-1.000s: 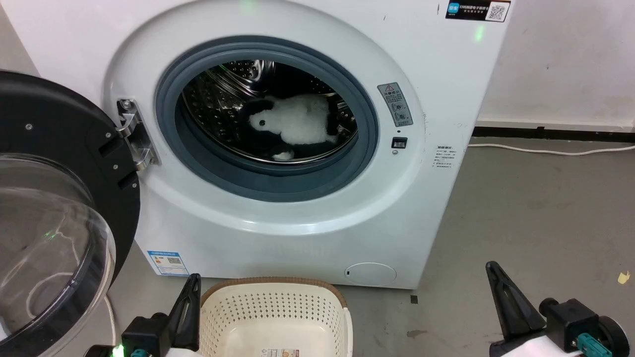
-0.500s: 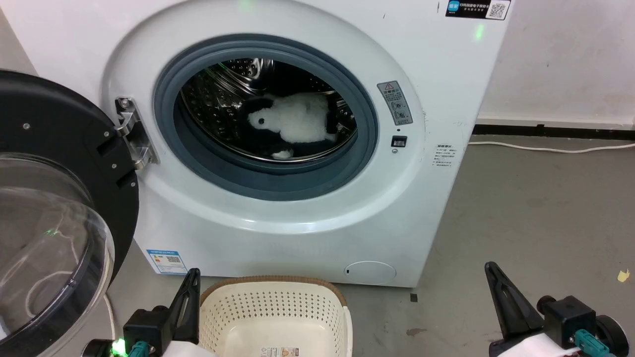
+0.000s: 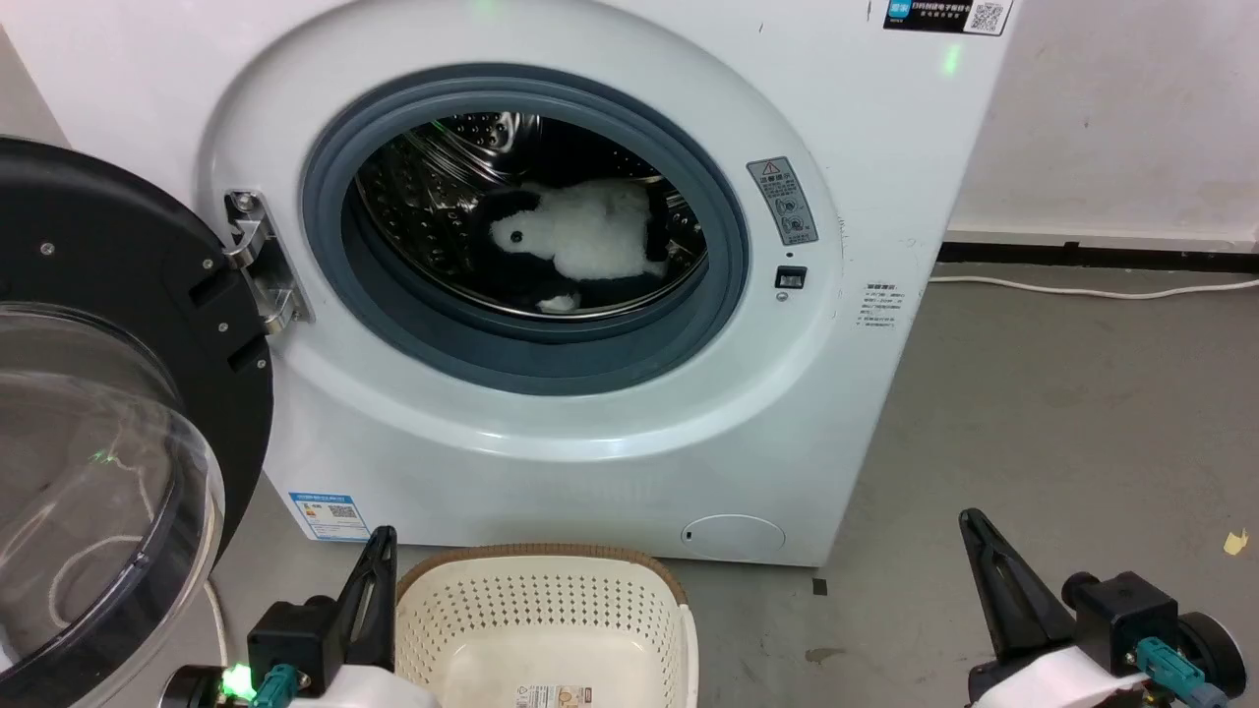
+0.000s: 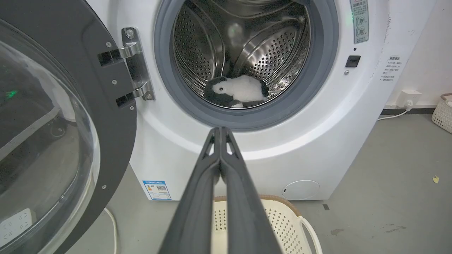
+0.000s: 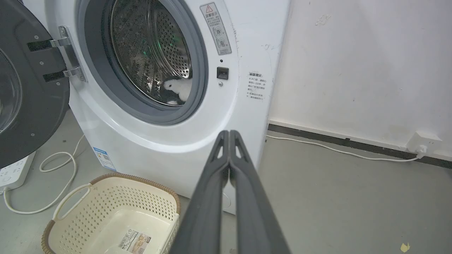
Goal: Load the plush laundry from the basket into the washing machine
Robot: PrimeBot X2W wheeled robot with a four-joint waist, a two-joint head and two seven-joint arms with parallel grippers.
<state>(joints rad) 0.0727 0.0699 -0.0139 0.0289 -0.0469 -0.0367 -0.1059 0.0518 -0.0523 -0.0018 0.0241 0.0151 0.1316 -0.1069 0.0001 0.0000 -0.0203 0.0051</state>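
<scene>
The plush laundry [image 3: 590, 241] lies in the washing machine [image 3: 551, 472]!
Empty, pinched closed: left gripper [image 4: 219, 129] and right gripper [image 5: 229, 132], flanking the basket [image 3: 541, 615].

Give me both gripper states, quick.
Left gripper: closed, holding nothing.
Right gripper: closed, holding nothing.

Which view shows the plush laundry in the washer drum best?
The head view: the plush laundry appears largest, with white body, dark eye and black limbs plain. The left wrist view shows it whole but smaller, lying on the drum floor. In the right wrist view the door seal hides most of it.
</scene>
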